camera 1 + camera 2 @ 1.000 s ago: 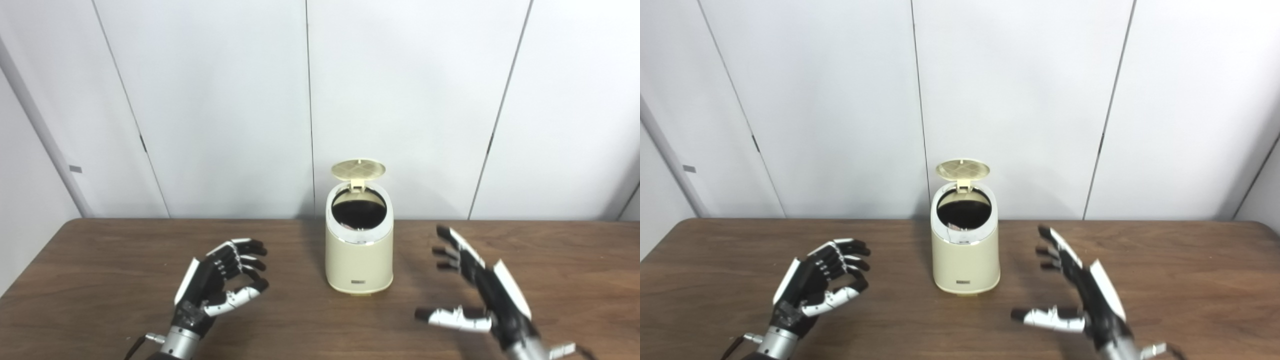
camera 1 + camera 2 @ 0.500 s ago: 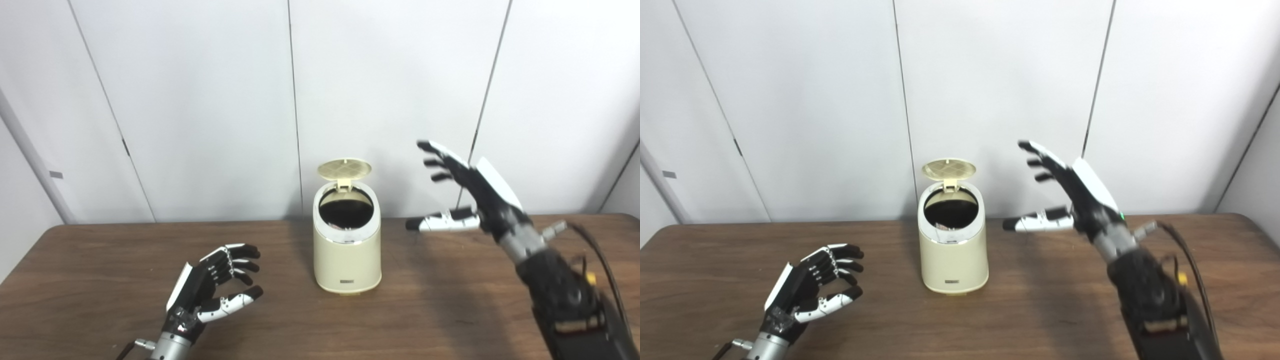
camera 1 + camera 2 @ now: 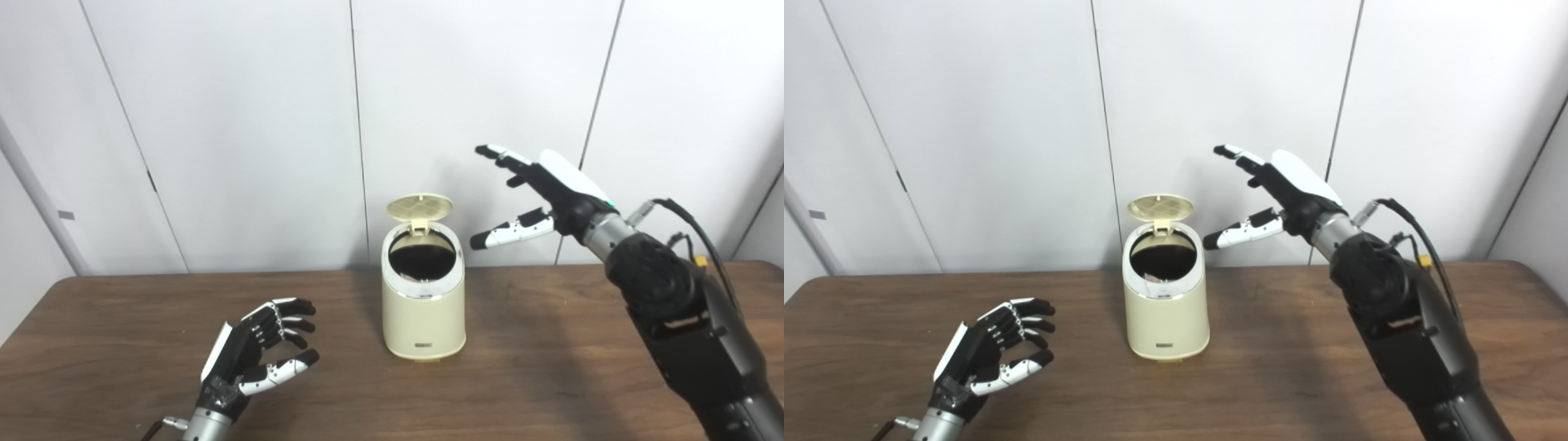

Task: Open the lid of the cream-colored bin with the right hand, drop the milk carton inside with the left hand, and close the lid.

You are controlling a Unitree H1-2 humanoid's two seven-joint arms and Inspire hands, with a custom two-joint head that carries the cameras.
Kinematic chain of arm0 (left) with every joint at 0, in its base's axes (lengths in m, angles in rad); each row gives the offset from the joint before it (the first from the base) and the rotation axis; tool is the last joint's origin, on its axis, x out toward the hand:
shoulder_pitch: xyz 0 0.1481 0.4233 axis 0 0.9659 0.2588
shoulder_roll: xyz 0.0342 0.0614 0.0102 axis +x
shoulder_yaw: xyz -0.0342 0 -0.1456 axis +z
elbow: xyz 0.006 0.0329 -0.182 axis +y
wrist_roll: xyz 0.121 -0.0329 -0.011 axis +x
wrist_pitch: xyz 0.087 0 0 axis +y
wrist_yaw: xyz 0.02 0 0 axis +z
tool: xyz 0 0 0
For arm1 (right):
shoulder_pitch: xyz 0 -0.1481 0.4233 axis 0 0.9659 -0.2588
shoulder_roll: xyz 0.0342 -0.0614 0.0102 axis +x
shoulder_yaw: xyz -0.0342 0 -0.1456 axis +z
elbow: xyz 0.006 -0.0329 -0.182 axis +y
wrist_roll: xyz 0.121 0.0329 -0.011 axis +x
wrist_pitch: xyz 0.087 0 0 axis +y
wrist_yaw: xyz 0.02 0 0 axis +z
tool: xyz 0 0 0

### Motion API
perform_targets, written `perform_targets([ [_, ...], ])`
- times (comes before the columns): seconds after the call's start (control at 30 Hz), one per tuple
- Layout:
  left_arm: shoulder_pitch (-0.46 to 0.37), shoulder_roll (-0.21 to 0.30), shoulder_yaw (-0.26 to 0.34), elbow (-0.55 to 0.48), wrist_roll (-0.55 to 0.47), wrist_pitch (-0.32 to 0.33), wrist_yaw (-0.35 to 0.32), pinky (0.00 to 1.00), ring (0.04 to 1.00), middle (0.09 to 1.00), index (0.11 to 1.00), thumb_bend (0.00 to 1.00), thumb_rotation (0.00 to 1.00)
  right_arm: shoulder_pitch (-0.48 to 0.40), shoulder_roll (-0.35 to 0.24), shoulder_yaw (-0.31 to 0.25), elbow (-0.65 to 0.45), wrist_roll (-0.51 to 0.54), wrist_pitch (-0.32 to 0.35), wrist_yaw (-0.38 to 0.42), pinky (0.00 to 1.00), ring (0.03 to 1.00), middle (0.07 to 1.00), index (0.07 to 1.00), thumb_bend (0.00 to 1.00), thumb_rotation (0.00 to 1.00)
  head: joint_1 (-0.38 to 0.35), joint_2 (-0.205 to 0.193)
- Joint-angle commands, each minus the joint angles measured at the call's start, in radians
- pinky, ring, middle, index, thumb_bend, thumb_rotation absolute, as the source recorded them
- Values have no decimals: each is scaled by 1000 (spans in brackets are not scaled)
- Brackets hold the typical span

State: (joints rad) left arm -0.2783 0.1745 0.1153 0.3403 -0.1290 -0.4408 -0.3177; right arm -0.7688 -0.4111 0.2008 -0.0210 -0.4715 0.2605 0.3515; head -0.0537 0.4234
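The cream-colored bin [image 3: 422,318] stands upright at the middle of the table, its round lid [image 3: 420,207] tipped up at the back and its dark mouth [image 3: 422,260] showing. A bit of something pale lies inside near the front rim; I cannot tell what it is. No milk carton shows outside the bin. My right hand [image 3: 545,193] is raised in the air to the right of the lid and a little above it, open, fingers spread, touching nothing. My left hand [image 3: 257,346] hovers low over the table to the left of the bin, open and empty, fingers curled.
The brown wooden table [image 3: 551,380] runs the full width of the picture. White wall panels [image 3: 245,122] stand right behind its back edge, close behind the bin. My right forearm [image 3: 692,331] with its cables crosses the table's right side.
My right hand rose from low over the table to the height of the lid and moved left toward it. The camera shifted. The left hand and the bin stayed put.
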Motion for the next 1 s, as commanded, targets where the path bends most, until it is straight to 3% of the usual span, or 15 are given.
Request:
perform_targets([
  [0.0,26,-31,-7,39,-16,-29,0,509,623,707,711,658,74,-93,-6,13,-4,-14,-10,11,736,915,939,928,782,400,0,0],
  [0.07,26,-33,-7,40,-18,-28,-1,515,629,709,711,662,76,-113,-5,38,7,-38,1,26,753,915,932,921,788,460,2,0],
  [0.17,26,-35,-6,41,-18,-29,-3,516,632,711,715,663,78,-131,2,63,18,-51,10,48,869,988,963,925,783,544,6,2],
  [0.27,26,-37,-5,38,-18,-29,-6,509,628,713,717,662,83,-134,9,72,27,-42,-11,58,918,999,955,918,789,565,9,2],
  [0.67,29,-37,-3,33,-24,-28,-14,502,627,715,718,664,82,-118,4,114,-8,-52,-56,95,906,1000,932,899,770,557,23,6],
  [0.97,31,-39,-3,32,-39,-27,-24,492,623,713,713,658,80,-80,-17,109,-79,-41,-72,144,912,1000,929,890,765,545,30,5],
])
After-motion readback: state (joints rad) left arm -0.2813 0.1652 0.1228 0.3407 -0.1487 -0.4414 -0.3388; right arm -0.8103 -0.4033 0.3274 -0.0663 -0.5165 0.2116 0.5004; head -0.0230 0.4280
